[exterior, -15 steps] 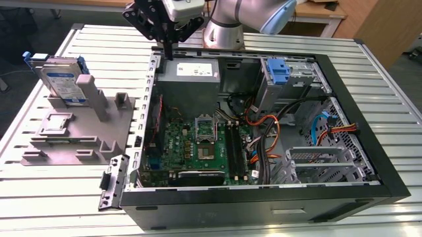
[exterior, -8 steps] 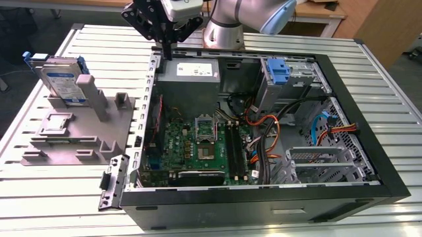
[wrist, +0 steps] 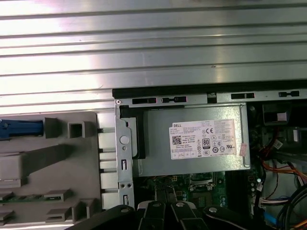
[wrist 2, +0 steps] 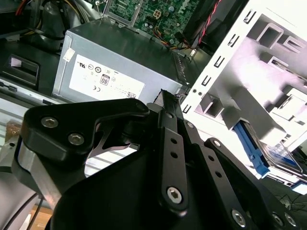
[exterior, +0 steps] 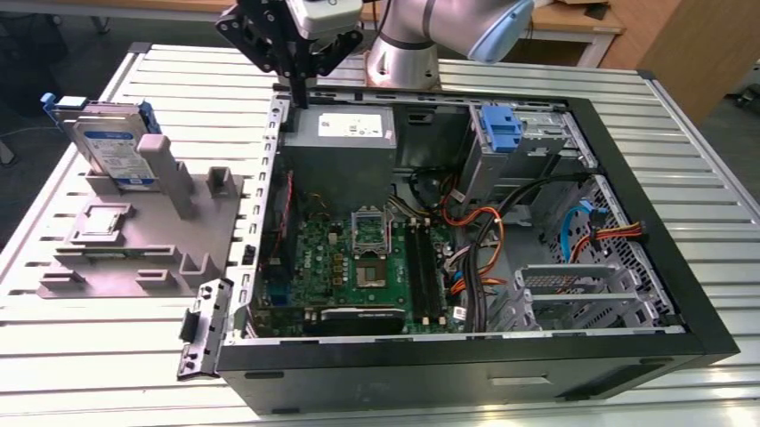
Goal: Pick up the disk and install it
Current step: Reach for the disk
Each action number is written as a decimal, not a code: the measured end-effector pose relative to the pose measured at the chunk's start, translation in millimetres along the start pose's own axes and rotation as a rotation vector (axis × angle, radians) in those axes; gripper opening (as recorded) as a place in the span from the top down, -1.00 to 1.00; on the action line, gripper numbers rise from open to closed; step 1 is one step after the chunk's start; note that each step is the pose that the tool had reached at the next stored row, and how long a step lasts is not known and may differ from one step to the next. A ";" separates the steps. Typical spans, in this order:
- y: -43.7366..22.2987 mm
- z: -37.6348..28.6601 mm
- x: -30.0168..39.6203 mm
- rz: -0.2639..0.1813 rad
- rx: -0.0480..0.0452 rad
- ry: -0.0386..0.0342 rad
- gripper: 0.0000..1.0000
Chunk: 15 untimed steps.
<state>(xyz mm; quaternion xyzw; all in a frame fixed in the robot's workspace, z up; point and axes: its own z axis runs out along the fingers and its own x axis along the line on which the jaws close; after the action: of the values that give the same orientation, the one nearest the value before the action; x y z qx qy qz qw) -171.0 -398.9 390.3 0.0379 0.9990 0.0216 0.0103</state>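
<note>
Silver disk (exterior: pixel 113 147) stands upright in grey holder (exterior: pixel 142 240), well apart from gripper (exterior: pixel 298 96), which hangs empty w/ fingers (wrist 2: pixel 168 124) pinched together over PC case (exterior: pixel 713 338) rim by PSU (exterior: pixel 344 147); pickup & install not yet done.

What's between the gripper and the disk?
In the exterior view, bare slatted table and the computer case's side wall lie between the gripper and the disk, which stands in the grey fixture.

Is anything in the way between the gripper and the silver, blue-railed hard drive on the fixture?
Nothing visible. The black gripper hangs over the black computer case's corner; the flat silver disk stands upright on the grey plastic fixture toward the exterior view's left, open air between them.
</note>
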 end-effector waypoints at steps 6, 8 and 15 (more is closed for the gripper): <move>-0.1 0.1 1.7 0.000 0.0000 0.0000 0.80; -0.2 0.1 2.3 0.000 0.0000 0.0001 0.80; -0.3 0.2 4.0 0.000 0.0000 0.0001 0.80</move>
<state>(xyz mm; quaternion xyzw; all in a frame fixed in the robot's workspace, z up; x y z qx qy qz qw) -175.0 -398.9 390.0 0.0380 0.9990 0.0217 0.0103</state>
